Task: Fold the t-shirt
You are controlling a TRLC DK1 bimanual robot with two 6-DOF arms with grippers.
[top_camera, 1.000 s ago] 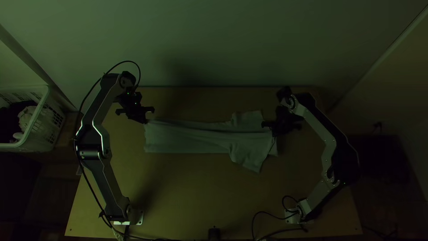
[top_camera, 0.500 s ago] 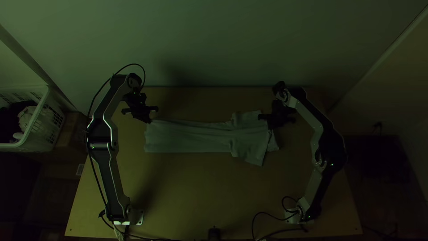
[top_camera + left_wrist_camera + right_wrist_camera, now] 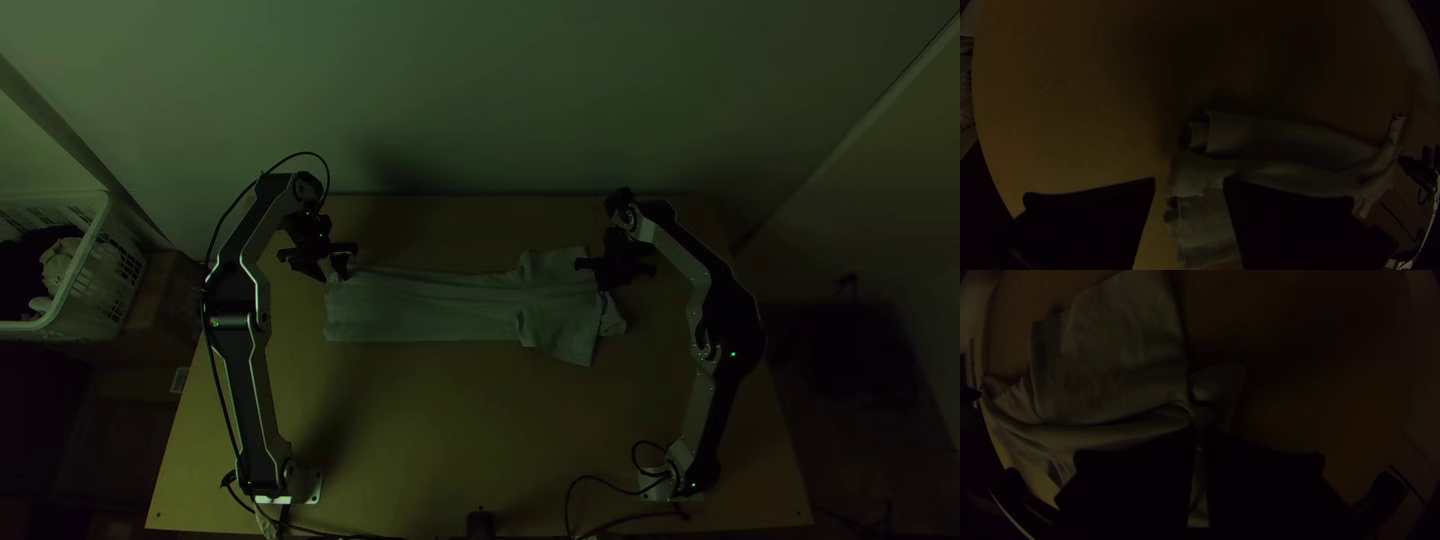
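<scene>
A pale t-shirt [image 3: 430, 308] lies as a long, lengthwise-folded strip across the table, its sleeve end at the right. At its left end, the left gripper [image 3: 328, 272] is above the far corner. In the left wrist view, the left gripper [image 3: 1189, 181] stands open, with the layered cloth edge [image 3: 1195, 175] between and beyond its fingers. Over the collar and sleeve end is the right gripper [image 3: 602, 282]. The right wrist view has the right gripper [image 3: 1201, 435] shut on a gathered bit of the t-shirt [image 3: 1120, 380] near the collar.
A white basket [image 3: 85, 270] with clothes stands left of the table. Bare wooden tabletop [image 3: 450, 430] lies on the near side of the shirt. Cables [image 3: 600, 520] run along the near edge.
The left gripper has moved slightly right and its fingers have opened. The right gripper has moved a little left, and the near sleeve part of the shirt has shifted up the picture.
</scene>
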